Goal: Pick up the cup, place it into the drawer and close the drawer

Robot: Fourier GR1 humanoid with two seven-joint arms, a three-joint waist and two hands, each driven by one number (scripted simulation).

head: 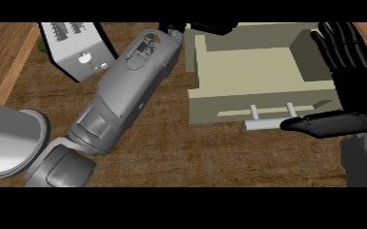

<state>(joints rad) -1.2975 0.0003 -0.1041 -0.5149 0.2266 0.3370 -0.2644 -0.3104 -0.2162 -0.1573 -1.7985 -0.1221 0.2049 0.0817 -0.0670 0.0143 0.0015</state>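
Observation:
The beige drawer [208, 77] stands pulled open at the upper right, and its inside shows no cup. Its pale bar handle [264, 124] is on the near front face. My left forearm [122, 97] runs diagonally up from the lower left. Only part of my left hand [209, 27] shows, dark against the drawer's far left corner at the top of the view. On the right, my right hand [342, 53] is open beside the drawer's right wall, fingers straight and pointing up. Its thumb [323, 124] lies across, with the tip touching the handle's right end. No cup is visible anywhere.
A grey box-shaped appliance [77, 48] with slots on top sits at the upper left on the wooden counter [215, 155]. Part of a round grey vessel [16, 140] shows at the left edge, and a bit of green [41, 46] peeks out behind the appliance.

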